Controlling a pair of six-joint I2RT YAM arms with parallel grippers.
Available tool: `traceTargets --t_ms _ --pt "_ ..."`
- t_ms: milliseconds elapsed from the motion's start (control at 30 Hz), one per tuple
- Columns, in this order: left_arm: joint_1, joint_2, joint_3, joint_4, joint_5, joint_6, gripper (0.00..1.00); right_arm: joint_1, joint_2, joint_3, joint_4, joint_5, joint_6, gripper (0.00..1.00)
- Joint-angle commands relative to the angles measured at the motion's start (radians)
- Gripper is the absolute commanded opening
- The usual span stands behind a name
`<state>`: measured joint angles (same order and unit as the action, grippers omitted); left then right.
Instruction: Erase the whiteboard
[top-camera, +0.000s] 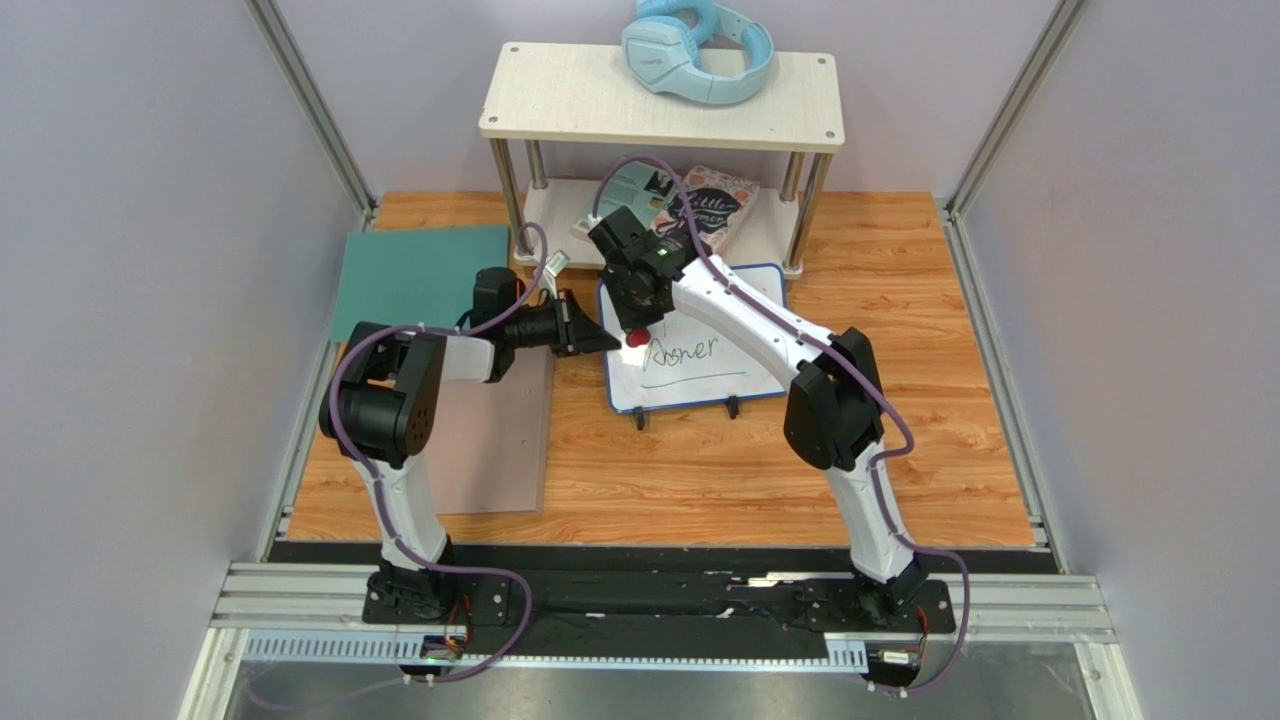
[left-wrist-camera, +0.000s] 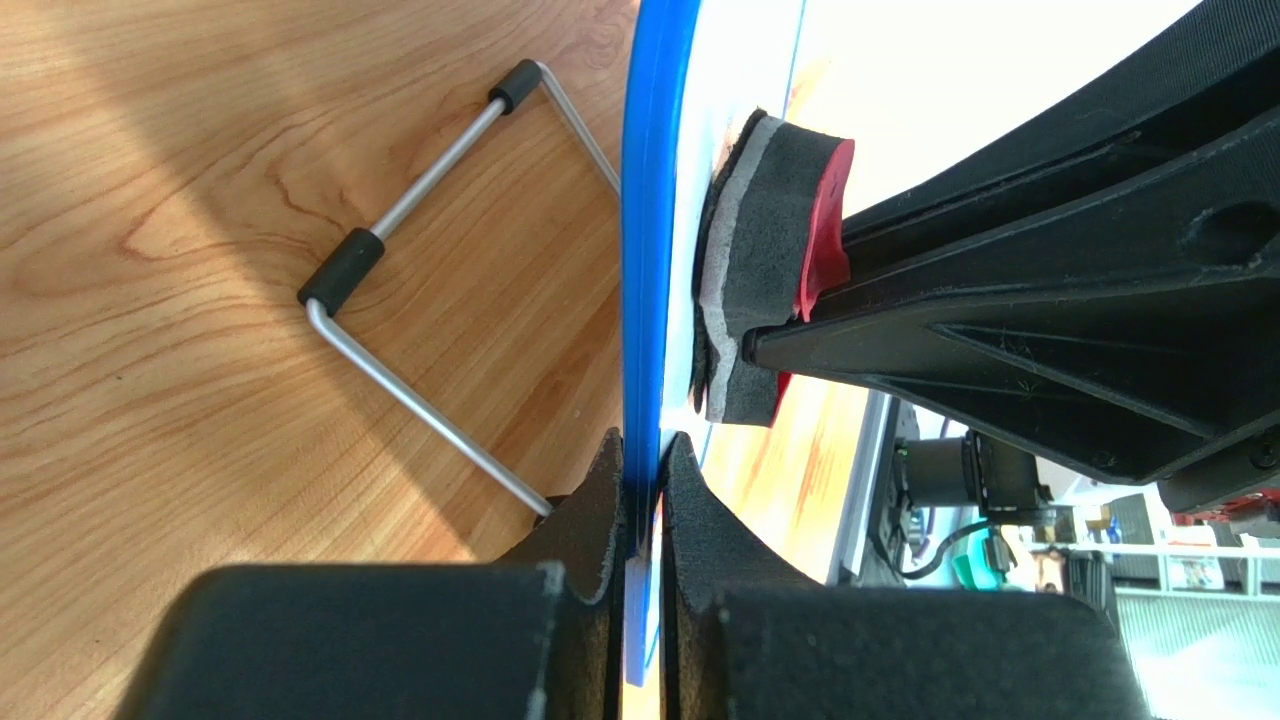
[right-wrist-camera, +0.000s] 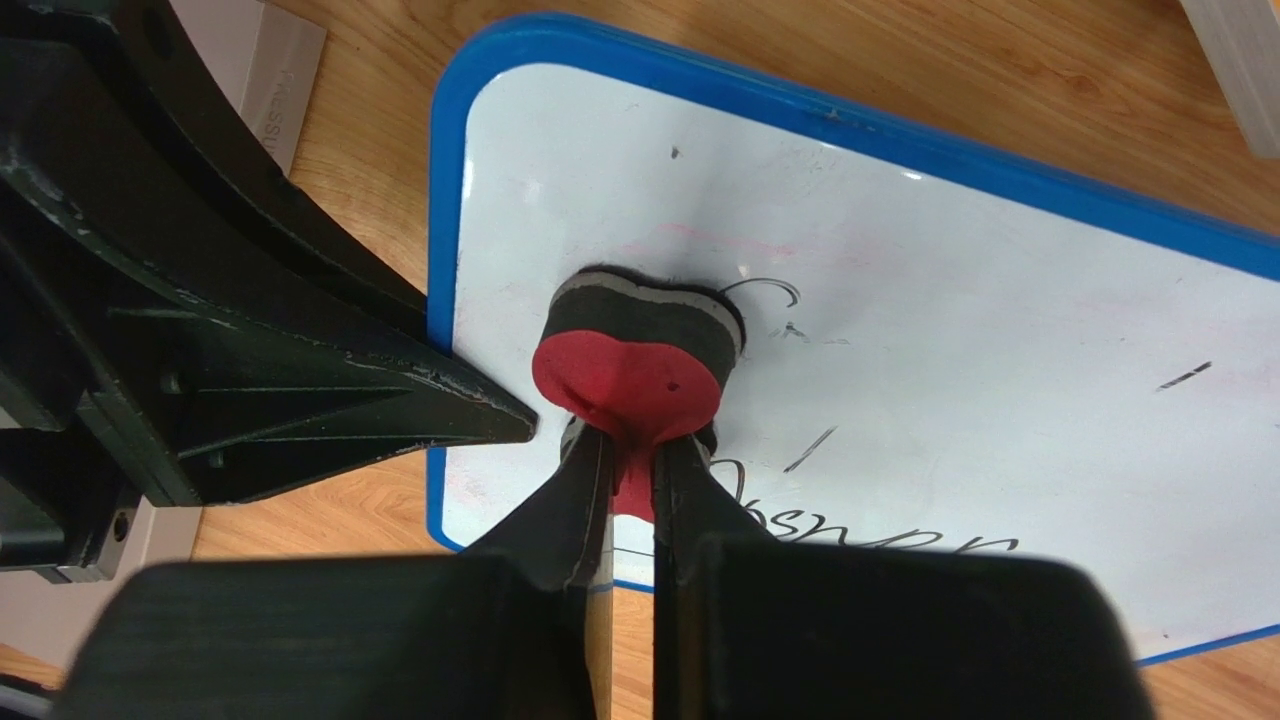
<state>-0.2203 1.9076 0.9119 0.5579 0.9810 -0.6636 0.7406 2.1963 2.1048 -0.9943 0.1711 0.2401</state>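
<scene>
Free room and obstacles: open tabletop (top-camera: 917, 435) lies right of and in front of the whiteboard (top-camera: 706, 383); the board's left edge is blocked by the left gripper (top-camera: 609, 344), jaws clamped on the frame; the right gripper (right-wrist-camera: 631, 465), pinching an eraser (right-wrist-camera: 639, 353), occupies the upper-left surface; a shelf unit (top-camera: 661, 105) crowds the far side.

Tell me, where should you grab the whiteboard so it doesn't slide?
Grab the whiteboard by the thin blue frame on its left edge, coming from the left. That rim is narrow enough to pinch, as the left gripper does, and the white face is left free for the eraser in the right gripper.
</scene>
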Motion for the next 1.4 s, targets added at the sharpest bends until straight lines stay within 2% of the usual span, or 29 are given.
traceTargets --t_ms 0,133,400,700,1167,1367 --pt "-0.014 -0.018 0.016 -0.019 -0.093 0.081 0.00 -0.078 0.019 -0.101 0.035 0.194 0.004 0.00" --pt "-0.014 -0.018 0.016 -0.023 -0.094 0.082 0.00 -0.127 -0.053 -0.196 0.098 0.170 0.008 0.00" --pt "-0.014 -0.018 0.018 -0.026 -0.093 0.084 0.00 -0.243 -0.084 -0.296 0.157 0.180 0.007 0.00" --pt "-0.013 -0.016 0.019 -0.029 -0.094 0.084 0.00 -0.372 -0.115 -0.322 0.166 0.145 0.013 0.00" --pt "-0.013 -0.018 0.019 -0.035 -0.099 0.087 0.00 -0.441 -0.139 -0.394 0.158 0.154 0.036 0.00" --pt "-0.013 -0.021 0.019 -0.039 -0.100 0.087 0.00 -0.484 -0.145 -0.391 0.164 0.108 0.042 0.00"
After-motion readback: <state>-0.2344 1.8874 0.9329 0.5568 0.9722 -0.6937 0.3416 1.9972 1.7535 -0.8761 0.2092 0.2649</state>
